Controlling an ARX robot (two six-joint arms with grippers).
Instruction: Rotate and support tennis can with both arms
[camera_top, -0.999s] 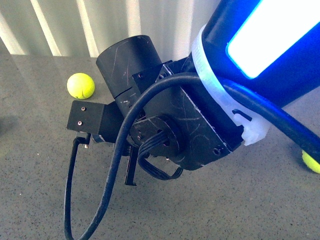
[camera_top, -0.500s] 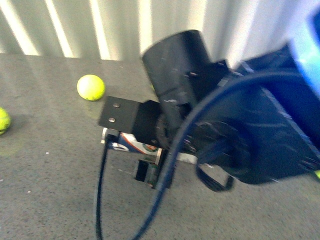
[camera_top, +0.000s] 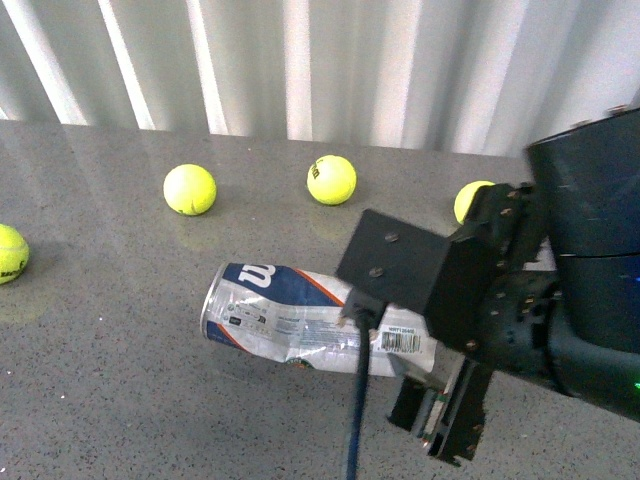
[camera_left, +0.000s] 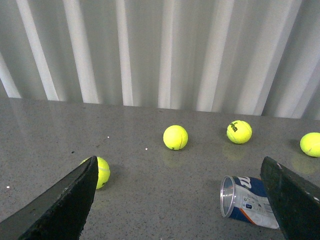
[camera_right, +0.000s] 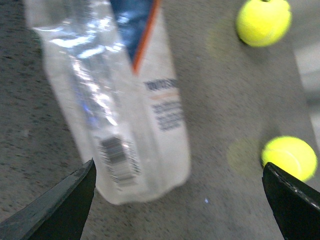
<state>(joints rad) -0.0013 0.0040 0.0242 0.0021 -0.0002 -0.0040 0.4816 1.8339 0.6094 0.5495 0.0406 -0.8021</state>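
Observation:
The tennis can (camera_top: 290, 315) lies on its side on the grey table, open mouth to the left, navy label and barcode facing up. My right arm (camera_top: 520, 290) hangs over its right, closed end, and the right gripper (camera_top: 436, 415) is open just in front of that end. In the right wrist view the can (camera_right: 120, 100) lies beyond the open gripper (camera_right: 175, 212), not between the fingers (camera_right: 55, 210). In the left wrist view the can (camera_left: 247, 202) lies close to one finger (camera_left: 295, 200) of the open left gripper (camera_left: 180, 210), which holds nothing.
Several yellow-green tennis balls lie loose on the table: one at far left (camera_top: 8, 252), two behind the can (camera_top: 190, 189) (camera_top: 331, 180), one by the right arm (camera_top: 470, 200). A white ribbed wall (camera_top: 320, 60) closes off the back. A black cable (camera_top: 355, 400) hangs across the can.
My right arm has swung from the middle of the front view to the right and lower, uncovering the can and the balls behind it.

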